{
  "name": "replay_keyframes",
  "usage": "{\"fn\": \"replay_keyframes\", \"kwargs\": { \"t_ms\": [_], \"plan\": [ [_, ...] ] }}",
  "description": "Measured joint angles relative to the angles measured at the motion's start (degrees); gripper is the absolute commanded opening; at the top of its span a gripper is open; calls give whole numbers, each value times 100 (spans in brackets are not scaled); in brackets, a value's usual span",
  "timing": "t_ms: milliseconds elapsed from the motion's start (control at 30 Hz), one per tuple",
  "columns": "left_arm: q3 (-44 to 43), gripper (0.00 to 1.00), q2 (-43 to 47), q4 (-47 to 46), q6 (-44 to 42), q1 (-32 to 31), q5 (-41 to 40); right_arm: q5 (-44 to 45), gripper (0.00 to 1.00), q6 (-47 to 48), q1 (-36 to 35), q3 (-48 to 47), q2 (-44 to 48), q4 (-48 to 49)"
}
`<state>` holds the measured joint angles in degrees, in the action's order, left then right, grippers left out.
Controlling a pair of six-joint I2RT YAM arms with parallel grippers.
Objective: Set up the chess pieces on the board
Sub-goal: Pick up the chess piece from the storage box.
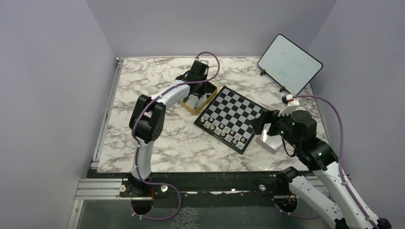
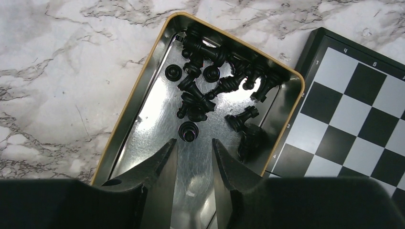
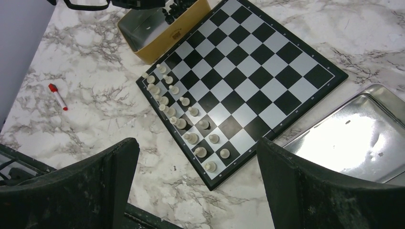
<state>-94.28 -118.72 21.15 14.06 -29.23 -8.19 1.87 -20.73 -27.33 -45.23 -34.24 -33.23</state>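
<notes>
The board lies mid-table, turned like a diamond; it also shows in the right wrist view. Pale pieces stand in two rows along its near-left edge. Black pieces lie heaped in the gold tin, which sits at the board's left corner. My left gripper is closing inside the tin, its tips just short of one upright black piece. My right gripper is wide open and empty, held above the table beside the board's right corner.
An empty silver tin lid lies right of the board. A red marker lies on the marble to the left. A whiteboard stands at the back right. Grey walls close in the table.
</notes>
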Motion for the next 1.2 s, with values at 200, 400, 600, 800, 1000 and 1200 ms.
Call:
{"fn": "replay_keyframes", "kwargs": {
  "t_ms": [200, 400, 600, 800, 1000, 1200],
  "plan": [
    [-149, 31, -210, 17, -125, 2, -24, 59, 98, 39, 0, -24, 4, -9],
    [-273, 31, -317, 17, -170, 2, -118, 85, 98, 46, 0, -24, 11, -9],
    [-323, 23, -575, 70, -175, 2, -181, 90, 98, 48, 0, -24, 0, -7],
    [-376, 11, -634, 166, -256, 2, -179, 90, 98, 50, 0, -24, 2, -7],
    [-452, 7, -634, 173, -297, 2, -177, 90, 98, 52, 0, -24, 13, -7],
    [-549, 7, -619, 387, -280, 2, -177, 90, 98, 48, 0, -24, 28, -9]
  ]
}}
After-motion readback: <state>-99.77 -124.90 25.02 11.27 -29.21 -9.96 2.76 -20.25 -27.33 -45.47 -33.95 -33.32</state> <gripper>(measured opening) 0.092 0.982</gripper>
